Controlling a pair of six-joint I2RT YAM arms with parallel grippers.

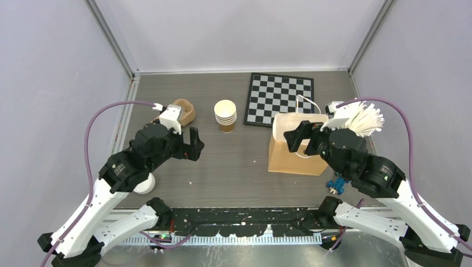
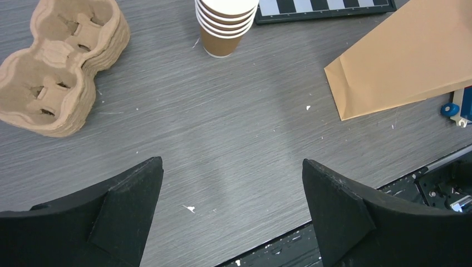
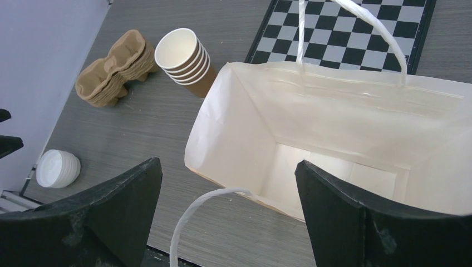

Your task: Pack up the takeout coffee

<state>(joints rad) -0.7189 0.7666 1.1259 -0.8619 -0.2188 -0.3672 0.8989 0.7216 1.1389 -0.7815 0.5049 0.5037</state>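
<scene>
No lidded tan cup shows in any view; the cups, lids and carriers for the takeout coffee are in view. The brown paper bag (image 1: 295, 156) stands upright and open at centre right, with a white inside that looks empty in the right wrist view (image 3: 311, 167). Its side also shows in the left wrist view (image 2: 412, 55). My right gripper (image 1: 298, 139) is open above the bag's near rim, with a white handle loop (image 3: 189, 222) between its fingers (image 3: 228, 189). My left gripper (image 1: 192, 146) is open and empty over bare table (image 2: 231, 189).
A stack of lidless tan cups (image 1: 225, 115) stands at centre back. Brown pulp cup carriers (image 1: 182, 111) lie to its left. A chessboard (image 1: 280, 100) lies behind the bag. Stacked white lids (image 1: 144, 183) sit under my left arm. A blue object (image 1: 337, 185) lies near the bag.
</scene>
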